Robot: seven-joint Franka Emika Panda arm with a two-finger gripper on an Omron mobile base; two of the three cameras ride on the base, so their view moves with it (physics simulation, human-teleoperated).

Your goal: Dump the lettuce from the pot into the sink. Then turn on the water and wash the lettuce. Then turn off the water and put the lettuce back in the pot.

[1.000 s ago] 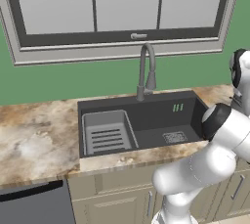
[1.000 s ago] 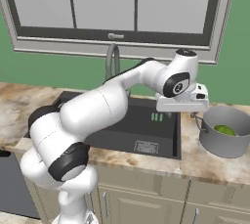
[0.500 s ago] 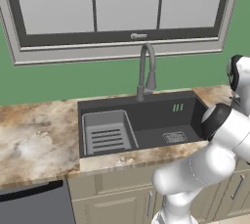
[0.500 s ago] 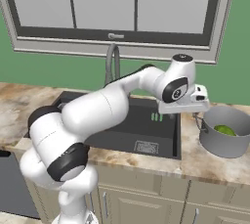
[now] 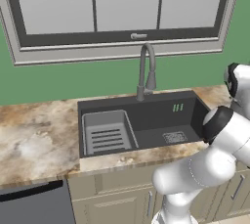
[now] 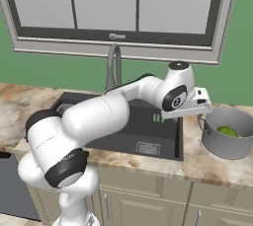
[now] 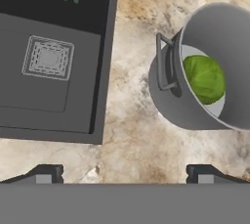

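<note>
With the gripper held wide open and empty above the counter, the pot could be knocked if its handle is missed, and the lettuce spilled.

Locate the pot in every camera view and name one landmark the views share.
Left base view: the pot is not in this picture.
Right base view: pot at the right edge, on the counter right of the sink.
Hand view: pot upper right, handle toward the sink.
Shared landmark: the square drain grate.
</note>
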